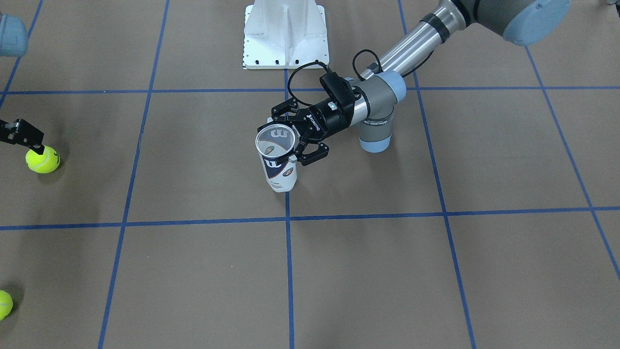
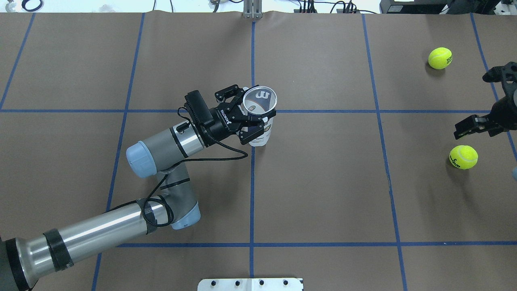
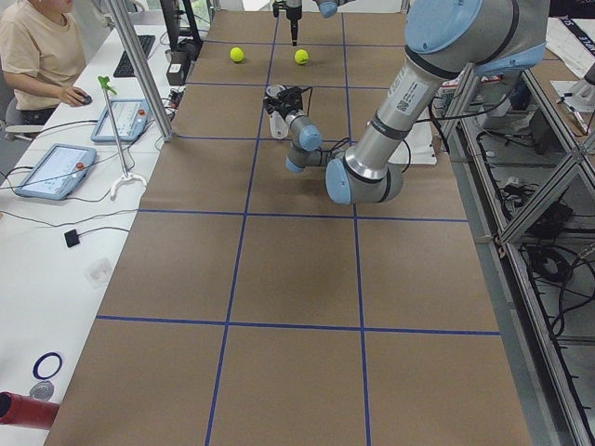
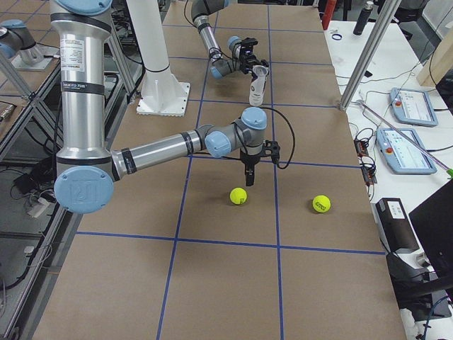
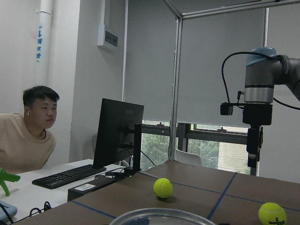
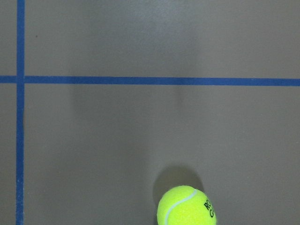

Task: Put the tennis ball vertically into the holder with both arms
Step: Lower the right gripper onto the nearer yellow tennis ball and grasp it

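Clear plastic with a navy-and-white label, the holder (image 1: 280,172) is held upright a little above the middle of the brown table (image 2: 323,182), open silver rim up. The left gripper (image 2: 251,113) clamps it from the side just under the rim, a finger on each flank. Far off on the robot's right, the right gripper (image 4: 247,180) points straight down, hanging just over one tennis ball (image 4: 238,195) — whether its fingers are parted or closed, I cannot tell. A second ball (image 4: 321,204) lies near.
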You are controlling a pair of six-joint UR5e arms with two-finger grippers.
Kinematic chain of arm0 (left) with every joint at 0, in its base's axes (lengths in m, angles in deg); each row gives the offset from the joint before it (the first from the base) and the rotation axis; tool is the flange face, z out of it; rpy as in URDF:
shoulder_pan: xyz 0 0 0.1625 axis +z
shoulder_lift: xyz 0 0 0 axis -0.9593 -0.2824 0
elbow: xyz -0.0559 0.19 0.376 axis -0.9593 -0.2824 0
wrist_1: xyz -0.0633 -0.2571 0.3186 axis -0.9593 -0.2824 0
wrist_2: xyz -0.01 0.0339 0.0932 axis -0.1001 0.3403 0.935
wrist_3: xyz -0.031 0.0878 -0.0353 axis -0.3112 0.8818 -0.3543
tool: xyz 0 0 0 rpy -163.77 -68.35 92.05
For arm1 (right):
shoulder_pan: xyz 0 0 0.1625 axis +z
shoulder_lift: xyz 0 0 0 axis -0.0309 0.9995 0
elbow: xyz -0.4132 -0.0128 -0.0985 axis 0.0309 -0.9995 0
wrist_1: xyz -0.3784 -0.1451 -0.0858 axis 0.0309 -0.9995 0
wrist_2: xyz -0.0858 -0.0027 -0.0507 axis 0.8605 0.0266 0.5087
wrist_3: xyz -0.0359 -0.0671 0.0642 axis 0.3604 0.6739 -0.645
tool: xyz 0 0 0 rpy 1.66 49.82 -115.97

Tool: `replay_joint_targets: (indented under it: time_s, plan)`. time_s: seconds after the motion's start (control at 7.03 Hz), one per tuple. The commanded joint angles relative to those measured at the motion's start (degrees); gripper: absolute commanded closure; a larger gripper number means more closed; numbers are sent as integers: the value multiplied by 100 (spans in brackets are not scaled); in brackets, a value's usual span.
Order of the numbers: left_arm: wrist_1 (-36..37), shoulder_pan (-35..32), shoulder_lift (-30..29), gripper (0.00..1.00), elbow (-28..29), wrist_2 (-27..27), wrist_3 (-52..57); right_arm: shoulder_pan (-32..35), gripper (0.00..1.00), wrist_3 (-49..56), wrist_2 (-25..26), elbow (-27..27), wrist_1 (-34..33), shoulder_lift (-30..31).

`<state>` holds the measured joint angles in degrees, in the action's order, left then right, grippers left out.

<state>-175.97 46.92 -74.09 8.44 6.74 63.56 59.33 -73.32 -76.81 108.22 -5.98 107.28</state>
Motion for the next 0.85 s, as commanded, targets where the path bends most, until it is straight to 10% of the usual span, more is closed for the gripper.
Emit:
replay_joint_targets:
  time_s: [0.0, 0.71]
  plan:
    - [-2, -4, 0, 23, 0, 0, 0, -195, 0, 108, 270, -67, 971, 576]
    - [-2, 5, 9, 23, -9, 0, 0, -669, 0, 117, 579, -515, 1028, 456]
